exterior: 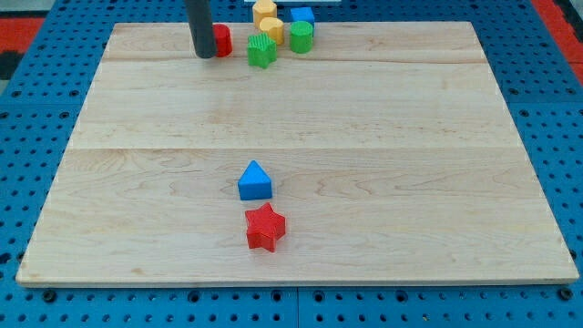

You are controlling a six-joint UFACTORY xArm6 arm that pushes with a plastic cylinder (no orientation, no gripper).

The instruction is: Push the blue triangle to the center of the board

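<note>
Eight blocks: all on the wooden board point(437, 182), two low down, six bunched at the top edge.
Blue triangle point(255, 181): sits just below the board's middle, a little toward the view's left, with the red star close below it and bare wood on its other sides.
Red star point(265, 227): at about 6 o'clock from the blue triangle, just beside it; whether the two touch I cannot tell.
My tip point(205, 55): at about 11 o'clock from the blue triangle and well apart from it, up near the board's top edge; the dark rod rises out of the view's top.
Fingers: none on this rod, so nothing to spread or close; the tip clamps on no block.
Red block point(222, 39): at 3 o'clock from my tip, right against the rod and partly hidden by it, shape unclear.
Green star-like block point(261, 50): at 3 o'clock from the red block, near it.
Green cylinder point(301, 36): at 2 o'clock from the green star-like block.
Yellow blocks point(268, 18): two, at 12 o'clock from the green star-like block, one behind the other.
Blue block point(302, 15): at 12 o'clock from the green cylinder, on the board's top edge.
</note>
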